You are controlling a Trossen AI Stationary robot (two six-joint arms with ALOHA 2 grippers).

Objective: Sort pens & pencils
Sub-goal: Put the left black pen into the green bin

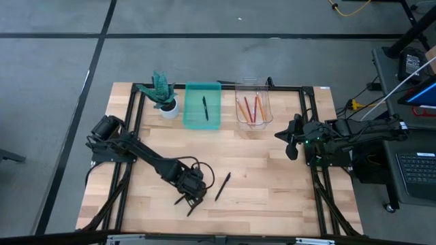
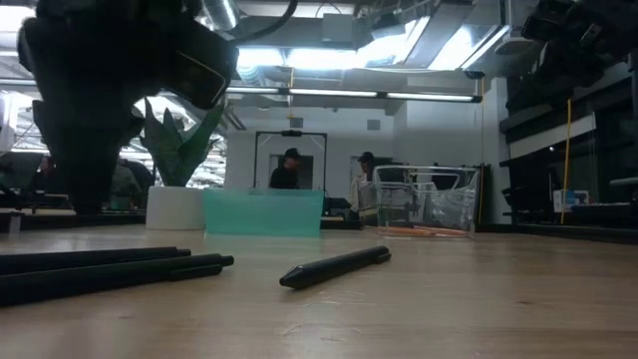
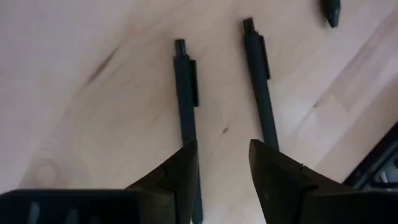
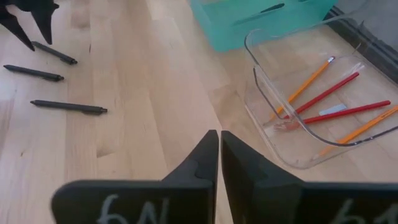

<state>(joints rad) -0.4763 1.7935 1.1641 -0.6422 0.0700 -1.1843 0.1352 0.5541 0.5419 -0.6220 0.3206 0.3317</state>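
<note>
Three black pens lie flat on the wooden table. Two of them (image 3: 185,93) (image 3: 261,81) lie side by side under my left gripper (image 3: 224,149), also in the high view (image 1: 191,192), which is open and points down. One finger stands over each of these pens, with bare table in the gap. The third pen (image 1: 223,186) lies to their right. A fourth pen (image 1: 204,107) lies in the teal tray (image 1: 202,122). The orange and red pencils (image 4: 329,93) lie in the clear container (image 1: 254,124). My right gripper (image 4: 219,134) is shut and waits near the table's right edge (image 1: 283,138).
A potted plant in a white pot (image 1: 165,99) stands left of the teal tray at the far edge. A black frame (image 1: 300,87) runs around the table. Bare wood lies between the loose pens and the two containers. People show in the room beyond (image 2: 289,170).
</note>
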